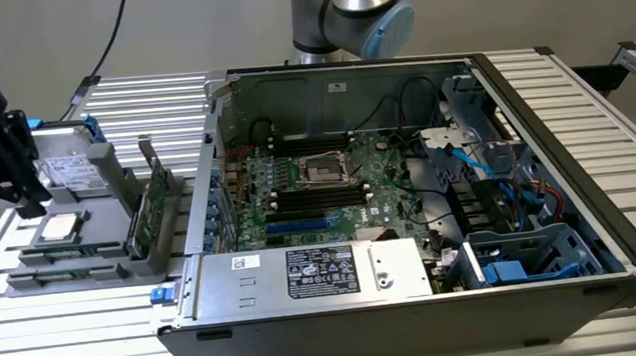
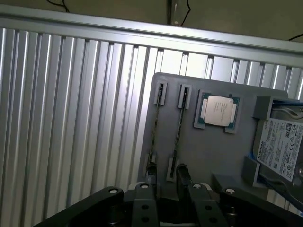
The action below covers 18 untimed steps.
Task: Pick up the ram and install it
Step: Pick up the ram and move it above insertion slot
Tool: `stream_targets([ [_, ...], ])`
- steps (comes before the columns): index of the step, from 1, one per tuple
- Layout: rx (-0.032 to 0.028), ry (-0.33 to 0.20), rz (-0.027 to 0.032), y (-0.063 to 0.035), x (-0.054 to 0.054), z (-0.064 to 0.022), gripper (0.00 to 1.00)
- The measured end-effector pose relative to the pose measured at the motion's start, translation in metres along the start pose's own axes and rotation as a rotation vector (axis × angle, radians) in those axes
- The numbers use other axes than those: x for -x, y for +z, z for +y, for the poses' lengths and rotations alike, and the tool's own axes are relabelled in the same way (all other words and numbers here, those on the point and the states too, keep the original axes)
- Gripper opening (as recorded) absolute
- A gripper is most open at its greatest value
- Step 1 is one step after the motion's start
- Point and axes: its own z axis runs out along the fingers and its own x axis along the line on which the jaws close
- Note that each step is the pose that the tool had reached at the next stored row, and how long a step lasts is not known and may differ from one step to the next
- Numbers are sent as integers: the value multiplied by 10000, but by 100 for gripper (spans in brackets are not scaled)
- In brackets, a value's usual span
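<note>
Two ram sticks stand edge-up in narrow slots of a grey parts tray [image 2: 208,156]: one ram stick [image 2: 156,127] and a second [image 2: 178,128] beside it. In the exterior view the ram [image 1: 69,271] lies along the tray's near edge. My gripper [image 2: 166,172] hovers above the tray end of those slots, open, with nothing between its black fingertips [image 2: 182,171]. In the exterior view the gripper [image 1: 20,199] hangs at the far left over the tray. The motherboard's black memory slots [image 1: 313,197] sit inside the open computer case [image 1: 586,168].
On the tray also rest a silver processor [image 2: 218,110], a hard drive [image 2: 284,151] and an upright green expansion card [image 1: 154,202]. The power supply [image 1: 314,275] fills the case's near side, with cables [image 1: 462,147] and drive cages at the exterior view's right. Ribbed aluminium table [image 2: 71,118] surrounds the tray.
</note>
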Motion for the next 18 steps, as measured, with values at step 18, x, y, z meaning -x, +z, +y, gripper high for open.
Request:
stream_targets([
  [18,19,191,58,327,30,74,31],
])
